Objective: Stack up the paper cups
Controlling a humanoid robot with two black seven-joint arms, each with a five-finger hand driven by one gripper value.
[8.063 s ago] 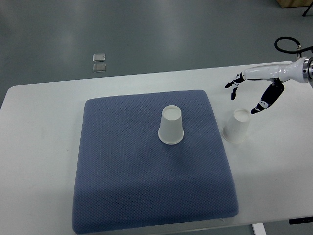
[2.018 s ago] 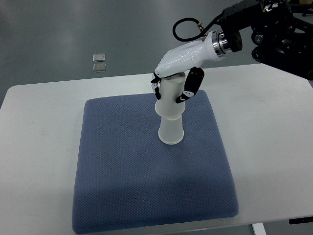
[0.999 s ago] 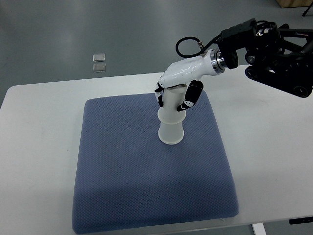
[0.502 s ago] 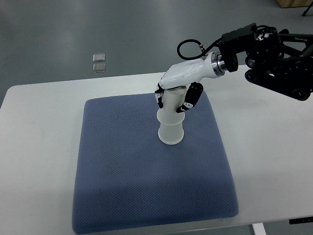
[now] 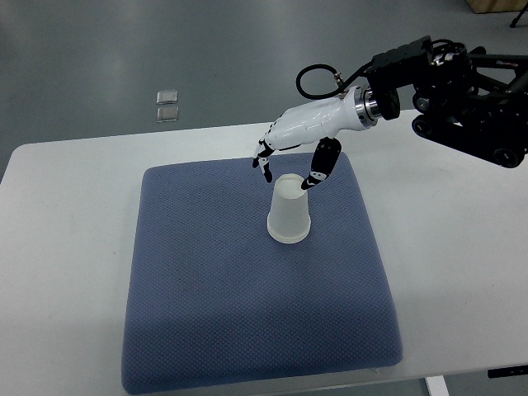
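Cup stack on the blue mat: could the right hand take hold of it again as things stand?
Probably yes. The right hand hovers open just above the cup stack, fingers spread to either side of its top, and nothing else on the blue mat crowds it.

Just one camera here, a top view, looking steeply down from across the table, facing the robot, and set fairly far back. It takes in most of the white table (image 5: pixel 462 272), the whole blue mat (image 5: pixel 206 289) and a strip of grey floor (image 5: pixel 165 41) beyond the far edge. No second view, so nothing overlaps.
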